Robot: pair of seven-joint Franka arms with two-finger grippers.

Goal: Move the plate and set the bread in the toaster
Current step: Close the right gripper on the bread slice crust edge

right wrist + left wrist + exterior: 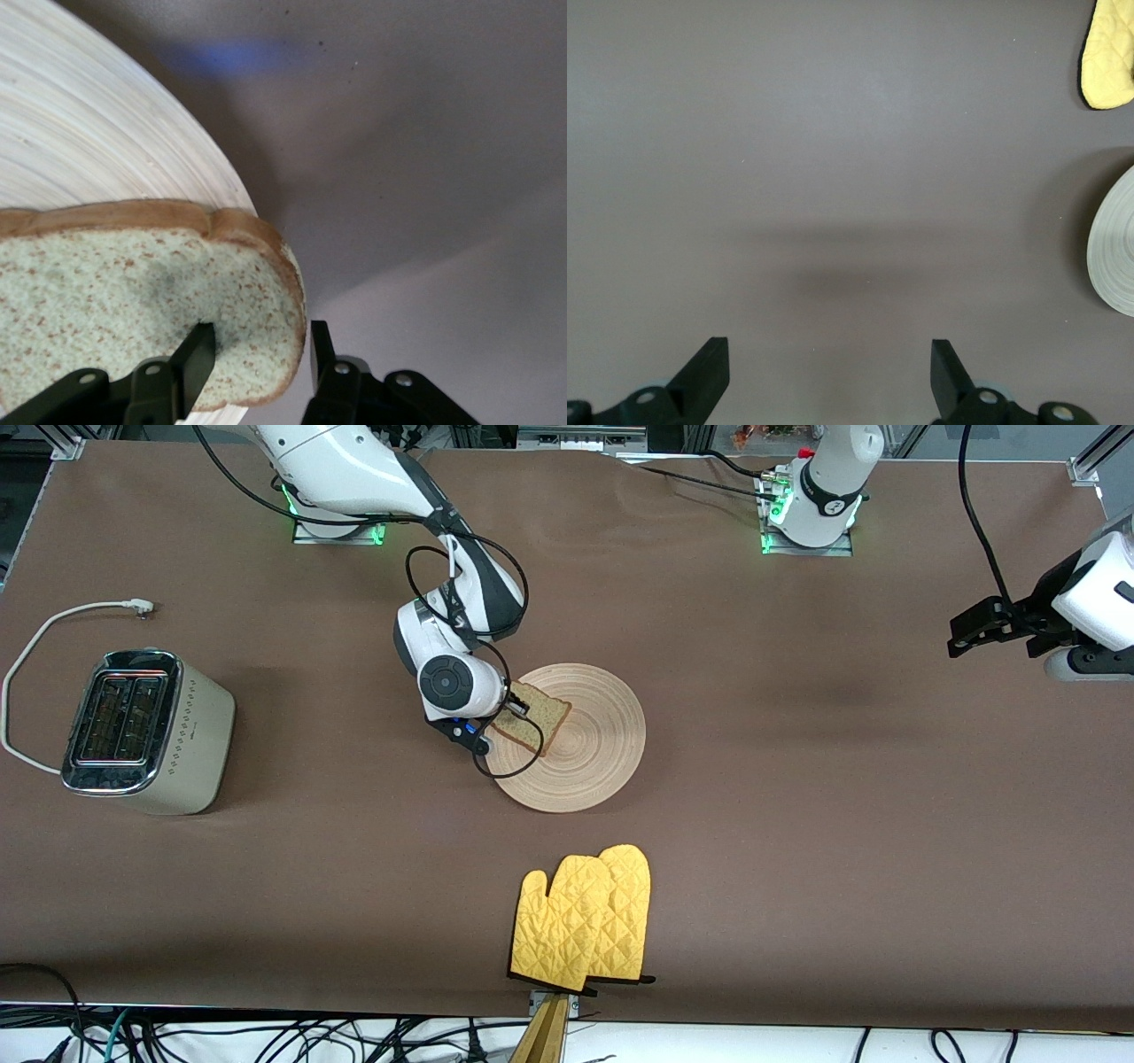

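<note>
- The bread (532,724) lies on the plate (589,766), at the plate's edge toward the right arm's end of the desk (797,824). It lies flat at that edge, where the right hand (507,710) does not have it yet.
- In the right wrist view the right hand (257,359) straddles the slice's crust edge: one finger (197,354) lies on the crumb face of the bread (124,292), the other just outside the crust, with the plate (97,150) under the slice. I judge the fingers still closing on the bread, wider apart than the slice's thickness.
- The toaster (146,731) stands well apart from the plate, at about 9 o'clock from it in the front view, near the right arm's end of the desk. Its two slots face upward and run roughly from 12 to 6 o'clock.
- That heading is what the coming move turns on: the slice would have to travel toward 9 o'clock, and be turned on edge with its long side along a slot. The right arm is far nearer to the toaster.
- The left hand (974,631) waits over bare desk at the left arm's end, well apart from everything; in its wrist view the left hand (829,376) is spread wide and holds nothing.
- Yellow oven mitts (585,921) lie at 6 o'clock from the plate, nearer the front camera, clear of the path.
</note>
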